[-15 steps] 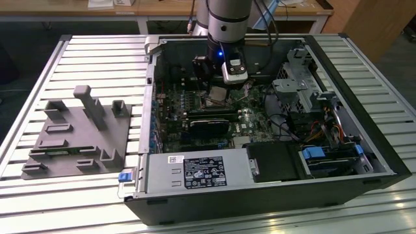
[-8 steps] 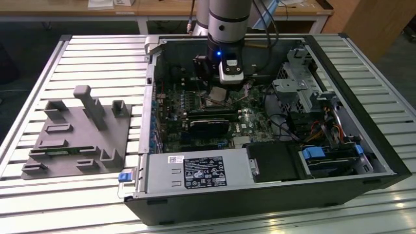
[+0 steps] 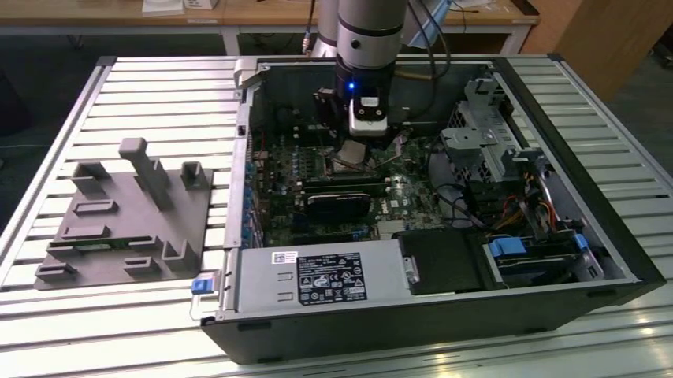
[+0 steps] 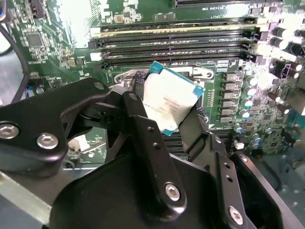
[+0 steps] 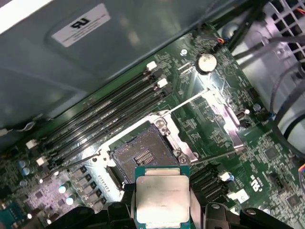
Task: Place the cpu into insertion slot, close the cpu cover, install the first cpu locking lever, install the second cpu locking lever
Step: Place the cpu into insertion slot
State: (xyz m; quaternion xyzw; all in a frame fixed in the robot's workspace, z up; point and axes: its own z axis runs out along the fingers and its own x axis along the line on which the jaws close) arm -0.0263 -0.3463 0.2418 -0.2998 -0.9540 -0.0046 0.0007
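The black two-finger gripper (image 5: 162,206) is clamped on the cpu (image 5: 162,194), a small flat square chip with a pale silver-beige metal face and a thin green edge. One finger (image 4: 138,112) presses on each of two opposite edges. The chip is held above the board and does not touch it.

Just beyond the chip in the first wrist view lies the insertion slot (image 5: 140,155), a square socket with a black rim and dark centre, framed in silver metal and bare. The cpu cover (image 5: 226,119), a thin silver metal plate, seems to stand swung open at the slot's far side, though glare hides its outline. On the slot's other side run four long narrow black memory slots (image 5: 109,109) on the green circuit board (image 5: 267,152).

In the exterior view the arm comes down into the open black computer case (image 3: 620,268). A long black rectangular card (image 3: 336,201) is at six o'clock from the gripper, and a grey metal drive cage (image 3: 474,150) at three o'clock. Further off at six o'clock, a grey metal power supply box (image 3: 315,276) sits in the case. A grey plastic fixture block (image 3: 126,228) lies at nine o'clock from the case, on the slatted aluminium table (image 3: 63,118).
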